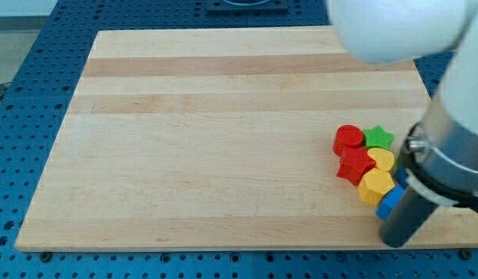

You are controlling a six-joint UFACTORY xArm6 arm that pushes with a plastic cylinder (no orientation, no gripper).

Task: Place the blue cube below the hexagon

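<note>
The blue cube (389,203) lies near the board's bottom right, partly hidden behind my dark rod. The yellow hexagon (375,186) sits just up-left of it, touching it. My tip (395,242) rests on the board just below the blue cube, at the view's lower right. Above the hexagon, a red star (354,166), a yellow block (382,160), a red cylinder (349,139) and a green star (379,139) are bunched together.
The wooden board (223,139) lies on a blue perforated table (37,93). The arm's white and grey body (448,116) covers the view's right side and hides the board's right edge.
</note>
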